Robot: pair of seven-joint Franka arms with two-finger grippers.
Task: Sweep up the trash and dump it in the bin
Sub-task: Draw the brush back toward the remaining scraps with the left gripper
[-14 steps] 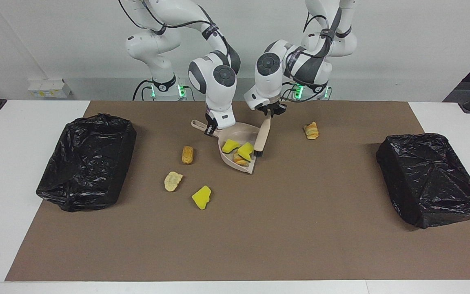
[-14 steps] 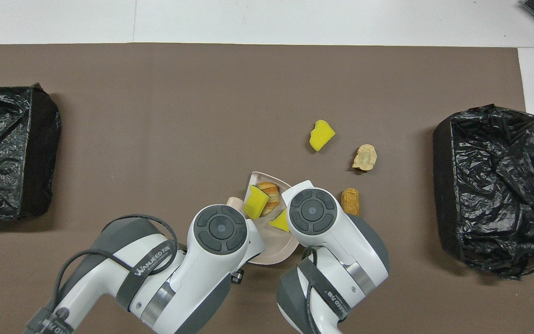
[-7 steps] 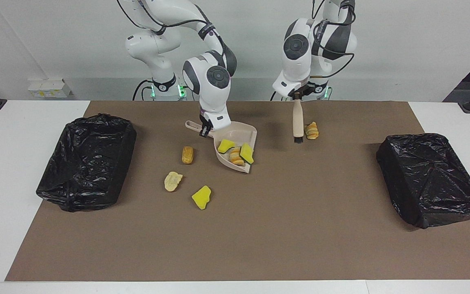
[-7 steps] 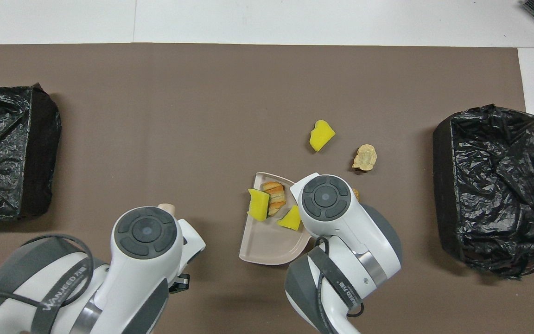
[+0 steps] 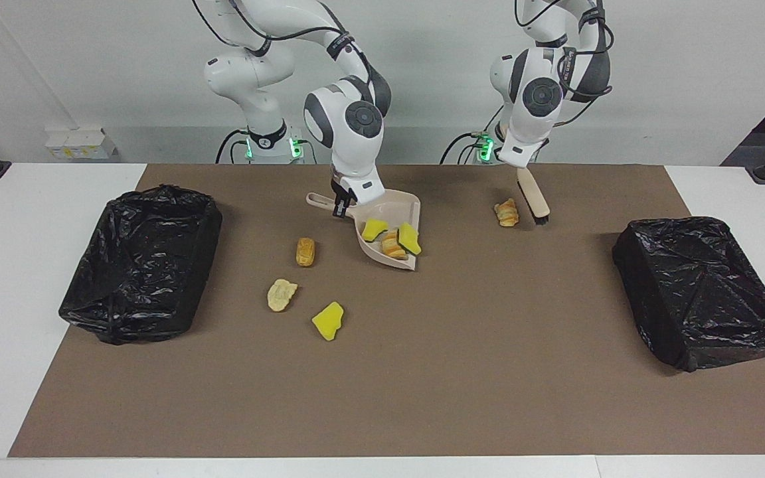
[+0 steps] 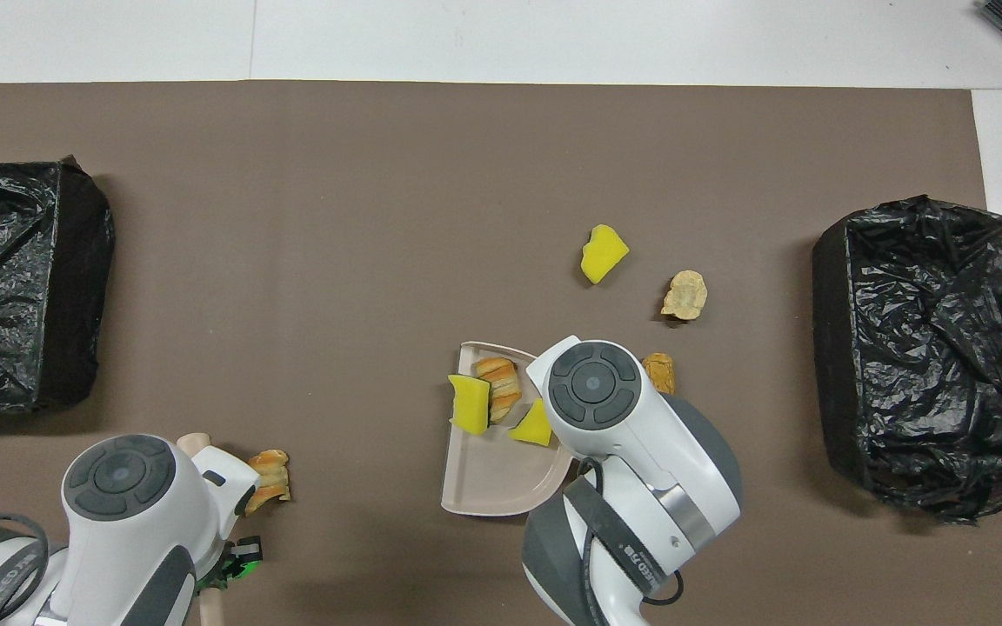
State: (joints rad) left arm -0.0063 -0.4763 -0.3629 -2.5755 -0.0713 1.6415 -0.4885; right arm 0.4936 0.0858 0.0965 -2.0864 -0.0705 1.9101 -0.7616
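Nearest the robots, top of the facing view toward the left arm's end: left gripper (image 5: 518,167) clamped narrow on the brush (image 5: 532,196) handle. The brush is slanted with its bristles down at the mat (image 5: 422,385); I can't tell if they touch it. The croissant (image 5: 506,212) is on the mat just beside the bristles, on the side toward the right arm, with a small gap.

Top centre of the facing view: right gripper (image 5: 341,207) pinched narrow on the dustpan (image 5: 399,201) handle. The pan's mouth points toward the left arm's end. I can't tell whether its lip touches the mat. In the pan, bunched at the side away from the robots: sponge (image 5: 374,230), pan bread (image 5: 393,245) and second sponge (image 5: 410,238), the first two touching. In the overhead view the right arm covers the handle and the pan's side nearest the robots is bare.

Farther out, centre of the frame toward the right arm's end, loose on the mat:
- roll (image 5: 305,251), beside the pan and apart from it
- pale lump (image 5: 281,294), farther out than the roll
- loose sponge (image 5: 328,320), farthest out, near the pale lump

At mid-height at both frame edges there is one black-bagged bin at each end of the mat: right-arm bin (image 5: 203,232) with its mouth open upward, and left-arm bin (image 5: 688,299). Both are well apart from every scrap. No trash is visible in either.
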